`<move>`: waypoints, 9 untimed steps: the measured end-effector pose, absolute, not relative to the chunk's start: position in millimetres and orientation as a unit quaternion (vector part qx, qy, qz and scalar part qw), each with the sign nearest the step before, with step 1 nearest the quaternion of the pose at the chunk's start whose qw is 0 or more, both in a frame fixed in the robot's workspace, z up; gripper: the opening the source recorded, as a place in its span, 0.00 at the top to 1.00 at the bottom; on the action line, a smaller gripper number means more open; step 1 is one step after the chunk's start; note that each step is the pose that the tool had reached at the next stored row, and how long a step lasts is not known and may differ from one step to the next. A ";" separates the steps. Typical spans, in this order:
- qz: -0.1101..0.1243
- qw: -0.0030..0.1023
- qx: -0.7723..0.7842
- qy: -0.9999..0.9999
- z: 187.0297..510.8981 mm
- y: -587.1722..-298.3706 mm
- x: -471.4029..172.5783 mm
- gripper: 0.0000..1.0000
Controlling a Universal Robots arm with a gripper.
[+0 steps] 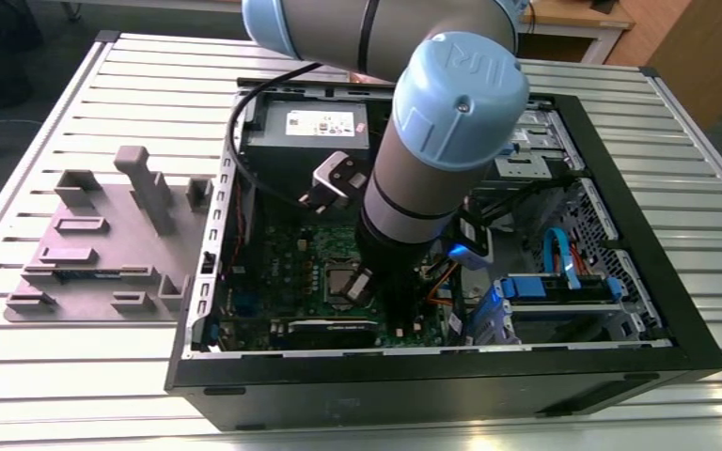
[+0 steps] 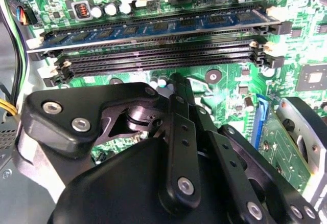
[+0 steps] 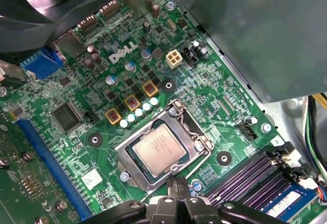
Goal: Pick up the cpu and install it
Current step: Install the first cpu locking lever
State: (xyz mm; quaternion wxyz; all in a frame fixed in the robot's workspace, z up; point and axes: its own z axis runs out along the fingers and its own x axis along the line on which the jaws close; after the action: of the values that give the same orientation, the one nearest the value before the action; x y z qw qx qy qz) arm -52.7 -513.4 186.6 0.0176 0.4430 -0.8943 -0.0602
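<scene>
Gripper (image 3: 179, 185): fingertips pressed together, holding nothing, hovering just beside the socket's edge.
CPU (image 3: 159, 150): one, seated flat inside the socket frame (image 3: 134, 169) on the green motherboard (image 3: 214, 109).
Memory slots (image 2: 163, 60): apparently four; one holds a blue memory module (image 2: 153, 28).
Capacitors (image 3: 139, 111): several silver cans near the socket.
</scene>
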 end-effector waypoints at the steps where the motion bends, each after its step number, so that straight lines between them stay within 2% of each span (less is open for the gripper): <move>1: -0.060 0.017 0.443 -0.894 187.1 -513.5 -52.9 0.89; 9: -0.060 0.016 0.443 -0.894 193.0 -513.5 -53.5 0.89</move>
State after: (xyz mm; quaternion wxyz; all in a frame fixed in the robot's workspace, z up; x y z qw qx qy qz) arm -53.5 -513.5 193.0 0.0164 0.4431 -0.8943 -0.0595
